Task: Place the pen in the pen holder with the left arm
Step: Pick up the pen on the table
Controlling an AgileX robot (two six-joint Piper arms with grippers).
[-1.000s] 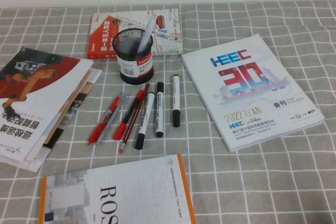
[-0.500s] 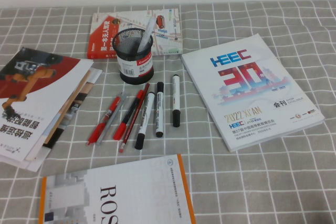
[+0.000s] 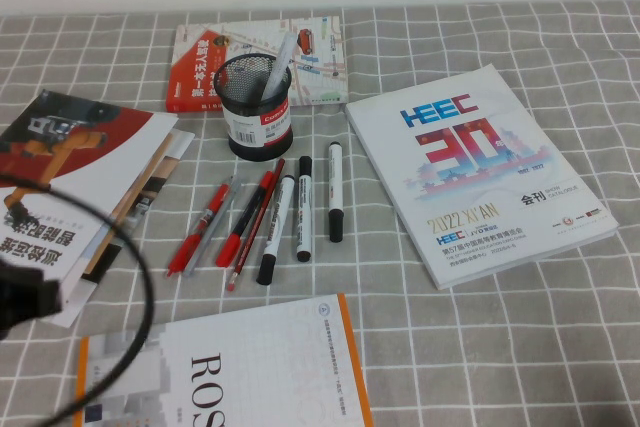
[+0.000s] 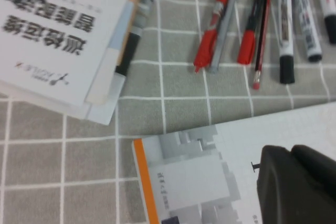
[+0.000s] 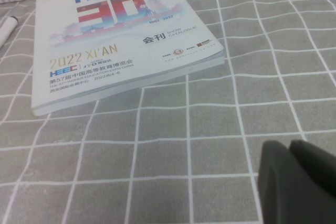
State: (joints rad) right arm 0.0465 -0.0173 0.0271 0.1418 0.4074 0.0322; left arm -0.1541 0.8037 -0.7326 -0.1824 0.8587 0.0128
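Observation:
The slim red pen (image 3: 200,229) lies at the left end of a row of pens on the checked cloth, close against a grey pen. It also shows in the left wrist view (image 4: 212,24). The black mesh pen holder (image 3: 255,107) stands upright behind the row, with a white pen in it. My left arm (image 3: 20,297) and its cable loop are at the lower left edge. My left gripper (image 4: 290,150) is shut and empty over the orange-edged booklet (image 4: 199,171), short of the pen. My right gripper (image 5: 289,145) is shut and empty above bare cloth.
A red-and-black marker (image 3: 245,219), a thin red pencil (image 3: 255,232) and three white-and-black markers (image 3: 300,207) lie beside the pen. A HEEC catalogue (image 3: 480,167) lies at right, a magazine stack (image 3: 80,187) at left, a red book (image 3: 260,57) behind the holder.
My left arm and its cable loop have come into the high view at the lower left; earlier no arm showed. The pens and holder have not moved.

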